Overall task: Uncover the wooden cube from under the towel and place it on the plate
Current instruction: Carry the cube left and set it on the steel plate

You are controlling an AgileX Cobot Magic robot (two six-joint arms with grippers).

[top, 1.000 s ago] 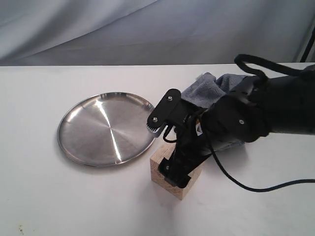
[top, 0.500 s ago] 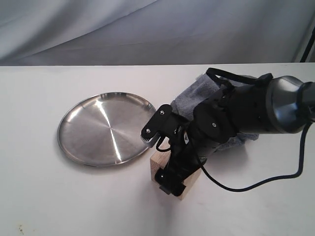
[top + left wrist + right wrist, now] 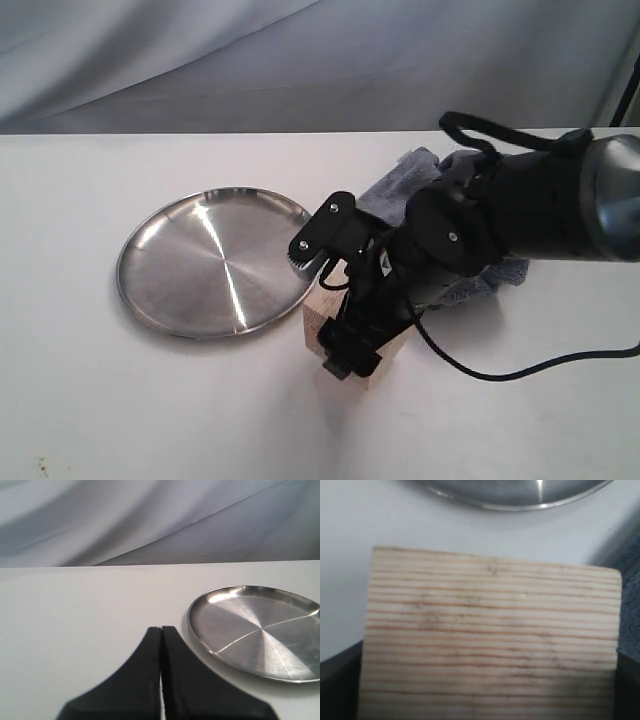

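Observation:
The wooden cube (image 3: 316, 330) is held a little above the white table just beside the plate's (image 3: 215, 262) near-right rim. My right gripper (image 3: 322, 312) is down over it, one finger on the far side and one on the near side. The right wrist view has the cube's grained top (image 3: 490, 630) filling the space between both dark fingers (image 3: 340, 685), which lie against its sides with no gap showing. The blue-grey towel (image 3: 415, 180) lies bunched behind the right arm. My left gripper (image 3: 161, 628) is shut and empty above bare table, with the plate (image 3: 255, 630) beside it.
A black cable (image 3: 520, 375) trails from the right arm across the table toward the right edge. A grey cloth backdrop (image 3: 300, 60) hangs behind the table. The plate's rim (image 3: 520, 492) and a strip of towel (image 3: 632, 560) border the cube in the right wrist view.
My right gripper has rotated and settled lower over the cube, and its fingers have drawn in against the cube's sides. Plate and towel have stayed in place; the cube has been lifted a little.

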